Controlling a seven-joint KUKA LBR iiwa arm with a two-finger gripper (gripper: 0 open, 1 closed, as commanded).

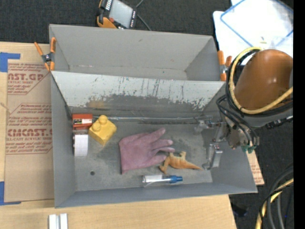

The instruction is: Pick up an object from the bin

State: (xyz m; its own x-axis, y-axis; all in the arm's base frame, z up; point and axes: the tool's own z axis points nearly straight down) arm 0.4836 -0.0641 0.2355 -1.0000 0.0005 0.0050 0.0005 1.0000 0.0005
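Observation:
My gripper [212, 155] hangs low at the right side of the bin, close to the right wall. Just to its left on the floor lies a small orange toy dinosaur [178, 162], its tail pointing toward the gripper and nearly reaching it. A pink rubber glove [140, 150] lies flat left of the dinosaur, fingers pointing right and touching it. A clear tube with a blue cap [161, 179] lies along the front wall, below the glove. Nothing shows inside the gripper.
At the left end of the bin sit a yellow toy block [102, 130], a red and white small box [82, 121] and a white roll [80, 144]. The arm's brown dome and cables overhang the right rim.

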